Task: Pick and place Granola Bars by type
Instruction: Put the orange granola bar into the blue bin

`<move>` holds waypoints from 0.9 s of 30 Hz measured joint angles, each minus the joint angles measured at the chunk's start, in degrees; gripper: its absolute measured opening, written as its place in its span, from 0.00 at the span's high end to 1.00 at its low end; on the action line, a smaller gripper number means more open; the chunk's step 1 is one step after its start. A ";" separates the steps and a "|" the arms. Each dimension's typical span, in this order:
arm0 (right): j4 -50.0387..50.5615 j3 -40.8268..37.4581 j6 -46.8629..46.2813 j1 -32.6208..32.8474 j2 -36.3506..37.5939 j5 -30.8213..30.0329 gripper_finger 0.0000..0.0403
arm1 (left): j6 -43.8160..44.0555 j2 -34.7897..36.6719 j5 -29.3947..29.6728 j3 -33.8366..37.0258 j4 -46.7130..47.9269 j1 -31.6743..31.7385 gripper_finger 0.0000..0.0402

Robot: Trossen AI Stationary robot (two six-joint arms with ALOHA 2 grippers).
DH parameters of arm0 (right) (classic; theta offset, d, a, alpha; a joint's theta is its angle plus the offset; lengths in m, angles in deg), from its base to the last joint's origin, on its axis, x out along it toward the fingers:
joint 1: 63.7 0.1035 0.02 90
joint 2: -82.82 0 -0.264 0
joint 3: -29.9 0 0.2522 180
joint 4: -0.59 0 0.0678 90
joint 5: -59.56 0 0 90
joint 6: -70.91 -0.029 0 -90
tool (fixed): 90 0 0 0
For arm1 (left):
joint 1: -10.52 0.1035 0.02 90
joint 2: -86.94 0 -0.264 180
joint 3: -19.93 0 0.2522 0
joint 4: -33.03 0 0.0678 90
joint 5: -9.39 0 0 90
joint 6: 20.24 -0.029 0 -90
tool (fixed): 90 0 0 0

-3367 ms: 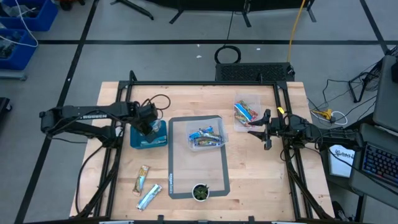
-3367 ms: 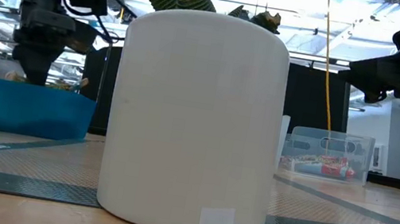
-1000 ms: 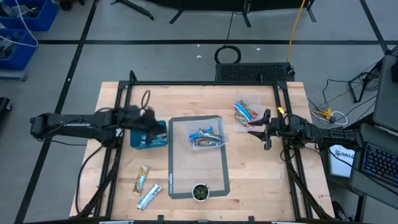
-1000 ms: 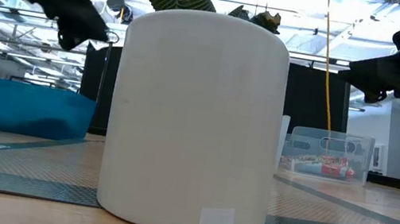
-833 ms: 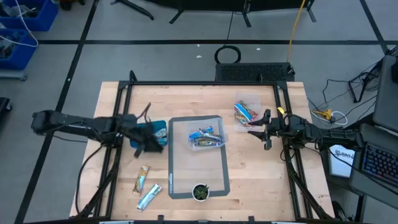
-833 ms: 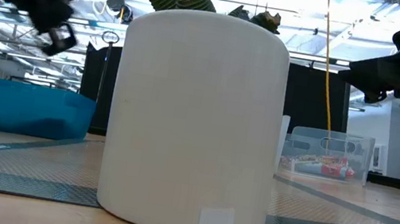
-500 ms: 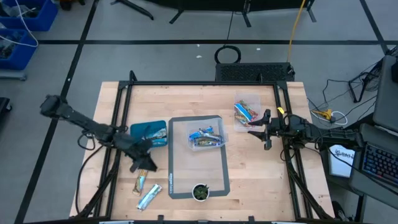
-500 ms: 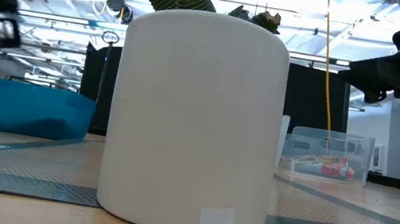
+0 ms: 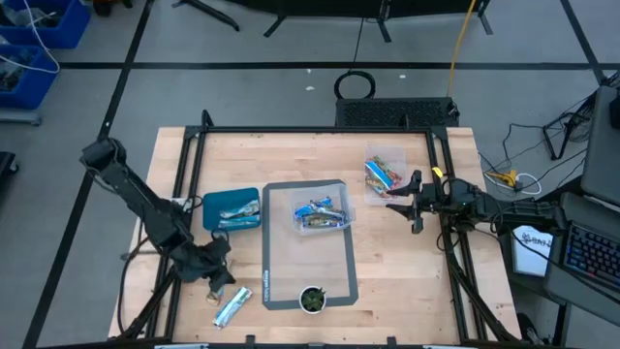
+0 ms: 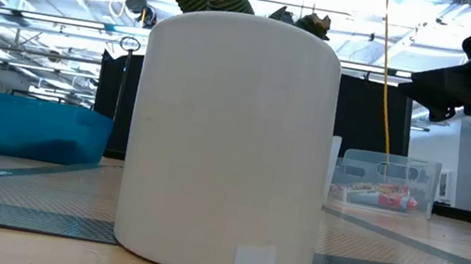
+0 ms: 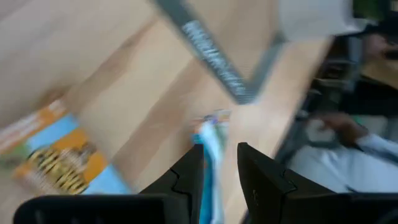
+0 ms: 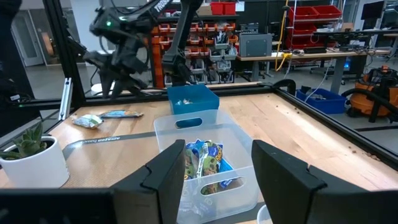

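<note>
Two loose Granola Bars lie flat on the wood at the near left: a silvery-blue one (image 9: 232,306) (image 11: 211,140) and a tan-orange one (image 11: 56,152), which the gripper mostly hides in the high view. My left gripper (image 9: 218,279) (image 11: 221,180) hangs over them, slanting down, open, with nothing between its fingers. More bars lie in the blue bin (image 9: 232,208), in the clear bin (image 9: 325,215) on the grey mat and in the clear bin (image 9: 383,174) at the far right. My right gripper (image 9: 402,201) (image 12: 221,180) waits open at the right edge.
A white pot with a green plant (image 9: 312,299) stands on the mat's near edge and fills the middle of the low view (image 10: 229,141). The grey mat (image 9: 308,262) lies at the table's centre. Black frame rails (image 9: 184,184) run along both sides.
My left gripper has swung from above the blue bin toward the table's near edge, rolling as it went. It now hangs over the two loose bars at the near left. Its finger gap has widened. The bars have not moved.
</note>
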 joint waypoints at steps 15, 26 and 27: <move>0.01 0.00 0.00 0.01 0.02 -0.01 0.56 | 15.93 -12.49 -10.10 -5.58 5.38 -0.70 0.75; 0.03 0.00 0.00 0.01 0.00 0.01 0.56 | 24.12 -12.55 -12.98 -8.15 16.38 -0.72 0.75; 0.01 0.00 0.02 0.00 0.00 0.01 0.56 | 24.71 -12.55 -13.10 -8.17 16.52 -0.72 0.75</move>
